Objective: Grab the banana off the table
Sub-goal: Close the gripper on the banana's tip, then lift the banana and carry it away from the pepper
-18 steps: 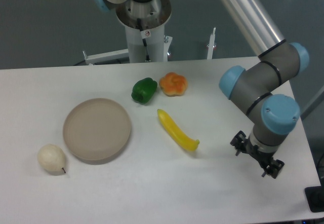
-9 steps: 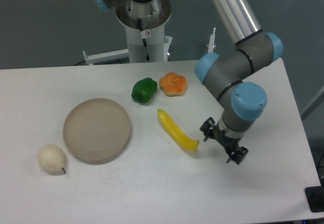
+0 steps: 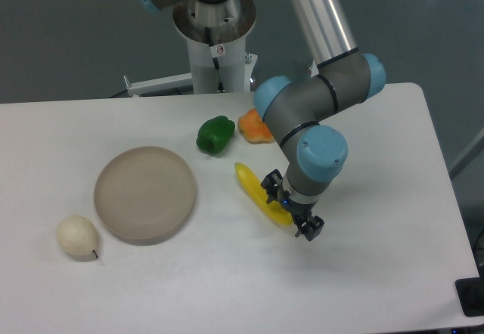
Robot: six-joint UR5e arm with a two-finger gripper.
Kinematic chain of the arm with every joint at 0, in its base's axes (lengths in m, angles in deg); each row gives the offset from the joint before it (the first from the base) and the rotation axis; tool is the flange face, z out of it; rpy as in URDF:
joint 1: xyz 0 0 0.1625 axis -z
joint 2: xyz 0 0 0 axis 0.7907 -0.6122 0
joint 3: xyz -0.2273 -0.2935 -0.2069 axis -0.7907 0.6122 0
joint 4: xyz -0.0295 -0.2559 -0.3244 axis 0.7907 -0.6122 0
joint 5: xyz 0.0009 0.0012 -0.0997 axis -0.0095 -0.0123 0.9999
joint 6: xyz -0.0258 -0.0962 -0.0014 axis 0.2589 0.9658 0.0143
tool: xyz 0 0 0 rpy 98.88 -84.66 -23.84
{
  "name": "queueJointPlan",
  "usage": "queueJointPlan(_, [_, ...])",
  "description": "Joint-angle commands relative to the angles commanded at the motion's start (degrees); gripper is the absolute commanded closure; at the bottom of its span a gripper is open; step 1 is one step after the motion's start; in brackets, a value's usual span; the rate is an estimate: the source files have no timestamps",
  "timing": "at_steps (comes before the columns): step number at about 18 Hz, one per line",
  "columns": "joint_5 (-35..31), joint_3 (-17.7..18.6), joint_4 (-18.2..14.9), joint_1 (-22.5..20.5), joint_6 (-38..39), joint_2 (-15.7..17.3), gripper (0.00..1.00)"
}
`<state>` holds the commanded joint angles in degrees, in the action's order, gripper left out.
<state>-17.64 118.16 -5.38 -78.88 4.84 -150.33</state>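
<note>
The yellow banana [image 3: 253,188] lies on the white table [image 3: 363,273] right of the plate, running from upper left to lower right. My gripper [image 3: 289,211] hangs over the banana's lower right end and partly hides that end. The fingers [image 3: 307,228] point down and stand apart on either side of the banana's end. I cannot tell whether they touch it. The banana rests on the table.
A round beige plate [image 3: 145,193] sits at the left. A pale pear-shaped fruit [image 3: 77,236] lies at its lower left. A green pepper [image 3: 215,134] and an orange lobed fruit [image 3: 252,125], partly hidden by the arm, lie behind the banana. The robot base [image 3: 214,32] stands at the back.
The arm has swung left from the table's right side, and the gripper now stands over the banana's lower right end. The banana and the other things have not moved.
</note>
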Motion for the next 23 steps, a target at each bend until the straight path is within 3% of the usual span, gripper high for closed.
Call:
queueJointPlan(10, [-2.02,-0.09,0.18,-0.17,-0.53,-0.26,0.0])
queueJointPlan(12, [-2.02,-0.26,0.18,-0.18,-0.62,-0.26,0.07])
queueJointPlan(20, [-2.11,-1.05,-0.17,-0.61,-0.7,-0.26,0.92])
queueJointPlan(21, [-2.11,-1.05,-0.35,-0.88,-0.7,-0.18,0.97])
queueJointPlan(23, [-2.02,-2.27,-1.14,-1.93,-0.7,0.26,0.97])
